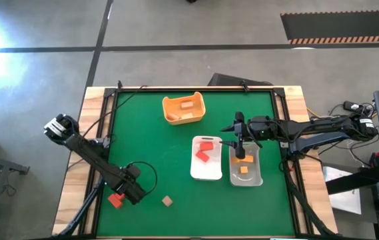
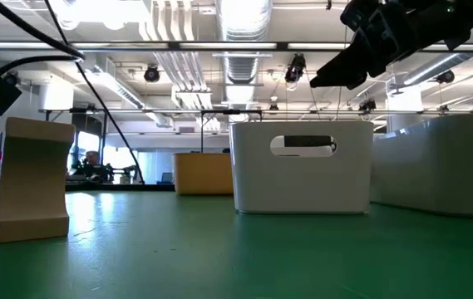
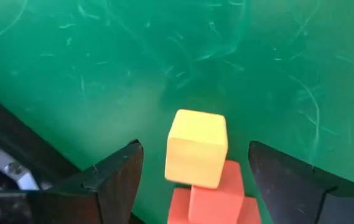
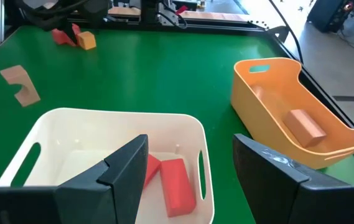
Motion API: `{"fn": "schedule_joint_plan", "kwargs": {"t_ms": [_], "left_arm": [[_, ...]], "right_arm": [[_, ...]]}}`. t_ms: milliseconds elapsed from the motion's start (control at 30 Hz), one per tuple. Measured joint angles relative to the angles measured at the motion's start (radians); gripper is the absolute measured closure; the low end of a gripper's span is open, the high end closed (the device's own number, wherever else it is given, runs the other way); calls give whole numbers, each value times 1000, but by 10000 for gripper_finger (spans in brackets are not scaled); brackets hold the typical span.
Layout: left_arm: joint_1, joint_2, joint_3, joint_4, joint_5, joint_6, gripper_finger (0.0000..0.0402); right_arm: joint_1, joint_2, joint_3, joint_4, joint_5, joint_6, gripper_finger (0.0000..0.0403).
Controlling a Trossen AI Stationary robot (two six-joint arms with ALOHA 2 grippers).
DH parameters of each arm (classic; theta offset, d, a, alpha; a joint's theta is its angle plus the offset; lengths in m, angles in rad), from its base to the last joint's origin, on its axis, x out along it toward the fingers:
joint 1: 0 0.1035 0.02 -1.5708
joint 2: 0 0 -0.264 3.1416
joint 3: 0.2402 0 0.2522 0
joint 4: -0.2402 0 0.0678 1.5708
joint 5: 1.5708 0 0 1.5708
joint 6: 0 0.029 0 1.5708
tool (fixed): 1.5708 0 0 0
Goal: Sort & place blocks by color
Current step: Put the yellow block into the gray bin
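My left gripper (image 3: 195,152) points down near the table's front left corner (image 1: 128,190), open. Its fingers stand on either side of a yellow-orange cube (image 3: 196,148) without touching it. The cube rests against a red block (image 3: 217,198) on the mat. The right wrist view shows this pair far off: the orange cube (image 4: 87,41) and the red block (image 4: 63,35). A tan block (image 1: 167,201) stands alone near the front edge. My right gripper (image 4: 189,165) hangs open beside the white tray (image 1: 206,172), pointing toward the table's left.
The white tray holds red blocks (image 4: 175,184). Beside it, the clear tray (image 1: 256,179) holds orange blocks (image 1: 244,169). A yellow-orange tub (image 4: 276,106) at the far middle holds a tan block (image 4: 304,126). Bare green mat lies between the tan block and the trays.
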Motion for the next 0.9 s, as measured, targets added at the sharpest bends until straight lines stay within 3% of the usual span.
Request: {"fn": "schedule_joint_plan", "kwargs": {"t_ms": [233,700,900], "left_arm": [[0,9,-22,48,1,3,146],[0,12,-21,47,5,4,284],[0,12,29,48,-39,7,285]], "right_arm": [[0,0,0,0,0,0,184],[0,0,0,-1,0,0,184],[0,0,0,0,0,0,184]]}}
